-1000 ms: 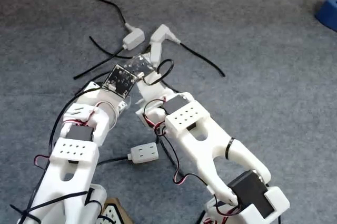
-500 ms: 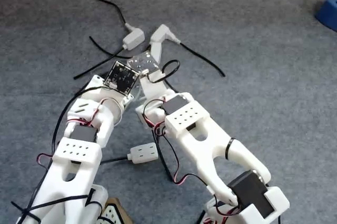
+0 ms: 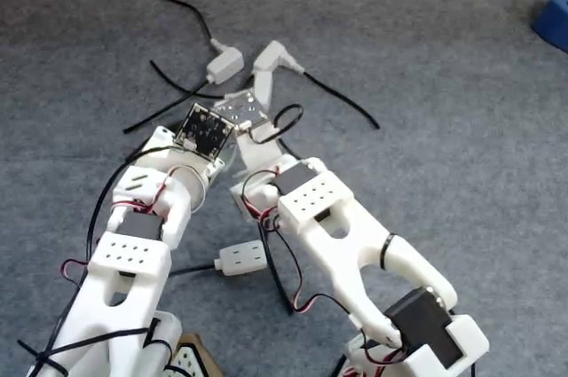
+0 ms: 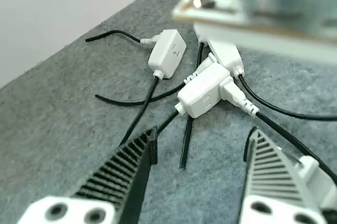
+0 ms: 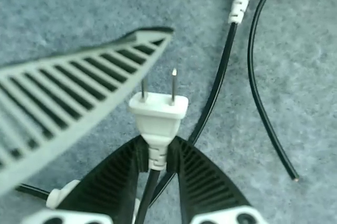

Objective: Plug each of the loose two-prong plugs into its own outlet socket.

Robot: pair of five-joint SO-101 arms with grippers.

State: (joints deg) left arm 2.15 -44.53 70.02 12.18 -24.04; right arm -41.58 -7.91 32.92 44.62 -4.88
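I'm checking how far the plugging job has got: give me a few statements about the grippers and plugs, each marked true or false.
1. The right gripper grips a plug. True.
2. That plug's prongs sit in a socket. False: they are bare, above the carpet.
3. The left gripper is shut on a cord. False: it is open and empty.
4. A white socket lies on the carpet between the left arm and the right arm. True.
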